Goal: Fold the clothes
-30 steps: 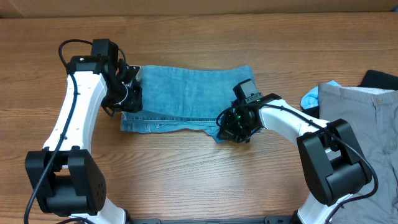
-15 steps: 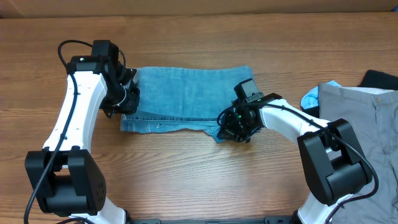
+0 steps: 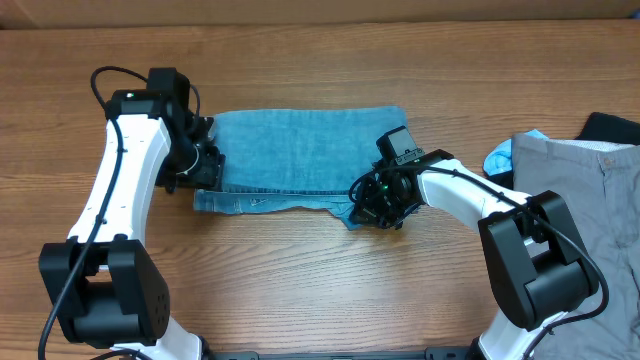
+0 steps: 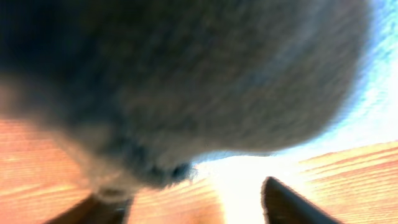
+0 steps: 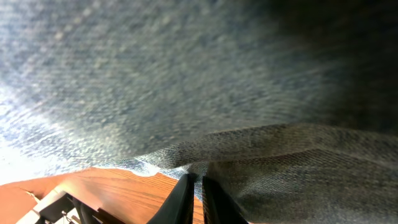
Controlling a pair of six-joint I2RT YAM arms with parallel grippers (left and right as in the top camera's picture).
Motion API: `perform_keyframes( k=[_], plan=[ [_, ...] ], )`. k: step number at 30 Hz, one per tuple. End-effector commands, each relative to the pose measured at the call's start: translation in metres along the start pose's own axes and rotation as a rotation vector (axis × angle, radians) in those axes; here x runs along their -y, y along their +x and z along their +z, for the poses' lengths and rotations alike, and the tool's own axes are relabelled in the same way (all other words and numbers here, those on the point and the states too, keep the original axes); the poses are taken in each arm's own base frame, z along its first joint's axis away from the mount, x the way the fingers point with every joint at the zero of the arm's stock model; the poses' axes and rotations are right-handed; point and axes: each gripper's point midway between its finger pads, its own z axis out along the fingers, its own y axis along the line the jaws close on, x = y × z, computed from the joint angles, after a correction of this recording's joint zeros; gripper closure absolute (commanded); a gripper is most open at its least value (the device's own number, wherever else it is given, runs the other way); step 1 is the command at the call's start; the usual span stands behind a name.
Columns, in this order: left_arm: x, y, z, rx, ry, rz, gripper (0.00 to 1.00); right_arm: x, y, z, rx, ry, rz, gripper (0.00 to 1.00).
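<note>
left gripper (image 3: 205, 160): wide at left end of jeans (image 3: 300, 150), probably letting fold lie | right gripper (image 3: 383, 207): pinching jeans' near-right corner, anchoring

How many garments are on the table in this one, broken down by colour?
light-blue jeans: 1
grey trousers: 1
pale-blue garment: 1
black garment: 1
Total: 4

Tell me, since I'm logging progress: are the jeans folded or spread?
Folded: the jeans lie doubled, an upper layer overlapping a lower one along the near edge.
</note>
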Motion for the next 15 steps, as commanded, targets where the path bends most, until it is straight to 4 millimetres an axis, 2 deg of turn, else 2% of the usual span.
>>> perform_keyframes(
  k=[1,7,13,14,15],
  plan=[
    [-0.022,-0.005,-0.012,0.017,-0.036,-0.087,0.0,-0.001,-0.004,-0.004,0.012,-0.009,0.0,0.9],
    [-0.022,-0.011,-0.019,0.048,0.009,-0.109,0.0,-0.002,-0.004,-0.004,0.014,-0.01,-0.001,0.9],
    [-0.008,-0.017,-0.02,0.074,0.091,-0.09,0.0,-0.003,-0.004,-0.005,0.016,-0.013,-0.013,0.91],
    [-0.008,-0.018,-0.02,0.076,0.091,-0.09,0.0,-0.008,-0.006,-0.009,0.028,-0.024,-0.056,0.91],
    [-0.008,-0.018,-0.02,0.078,0.091,-0.089,0.0,-0.023,-0.007,-0.02,0.045,-0.061,-0.14,0.91]
  ],
)
